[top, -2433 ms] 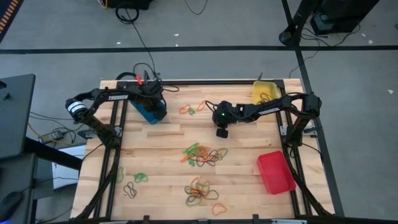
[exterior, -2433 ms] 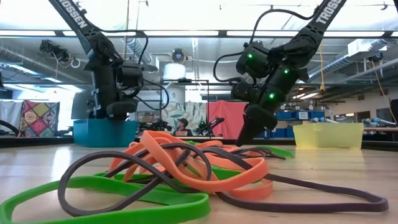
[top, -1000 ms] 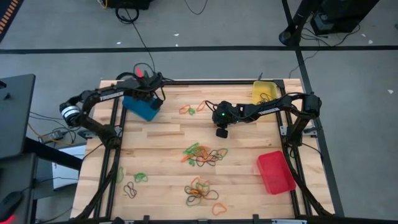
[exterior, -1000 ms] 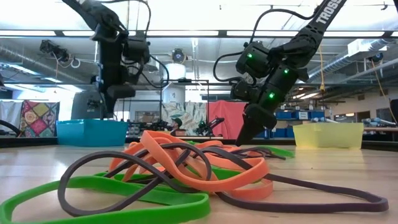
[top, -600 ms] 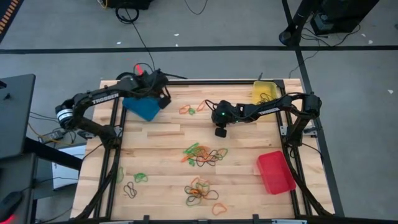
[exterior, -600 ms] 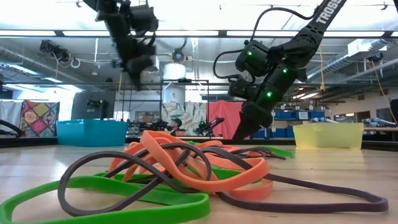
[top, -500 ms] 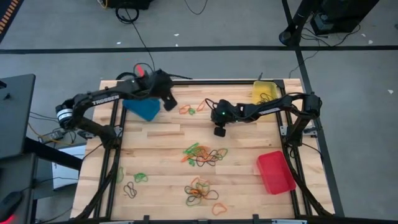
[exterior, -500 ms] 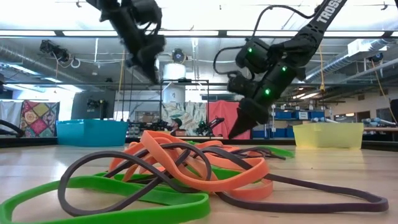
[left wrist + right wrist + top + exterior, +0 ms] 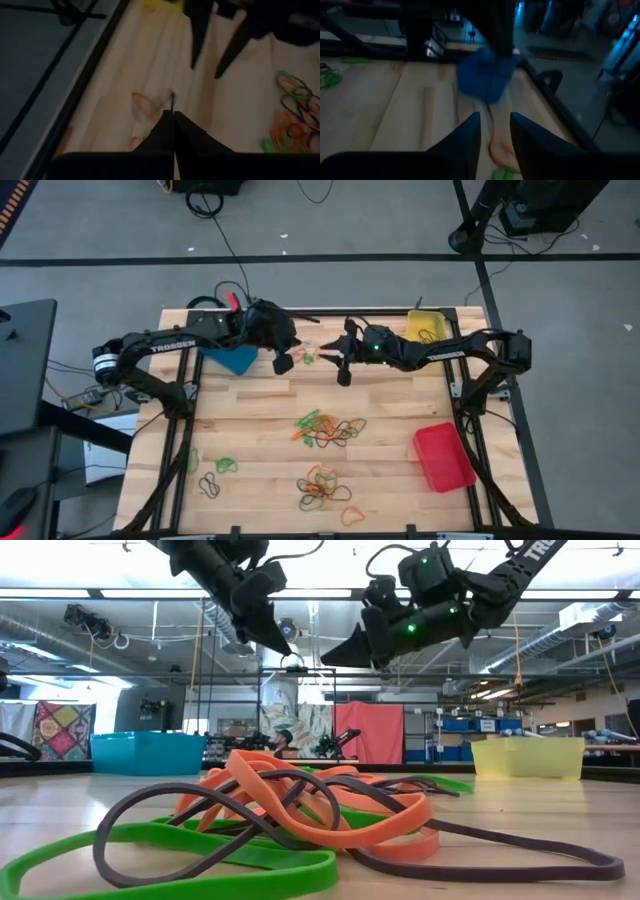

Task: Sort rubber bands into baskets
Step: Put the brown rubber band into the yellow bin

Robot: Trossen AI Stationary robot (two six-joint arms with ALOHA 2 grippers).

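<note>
I have the right gripper point(image 9: 334, 357), fingers apart, and the pinched-together left gripper point(image 9: 283, 363) flanking the small orange-green bands point(image 9: 303, 357) beside the blue basket point(image 9: 232, 358).

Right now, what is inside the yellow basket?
In the yellow basket, the high view shows a few dark thin loops, likely rubber bands. The right arm crosses one corner, so that part is hidden.

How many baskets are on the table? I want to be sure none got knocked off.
3. The blue basket sits at the far left under the left arm, the yellow basket at the far right corner, and the red basket near the right edge.
</note>
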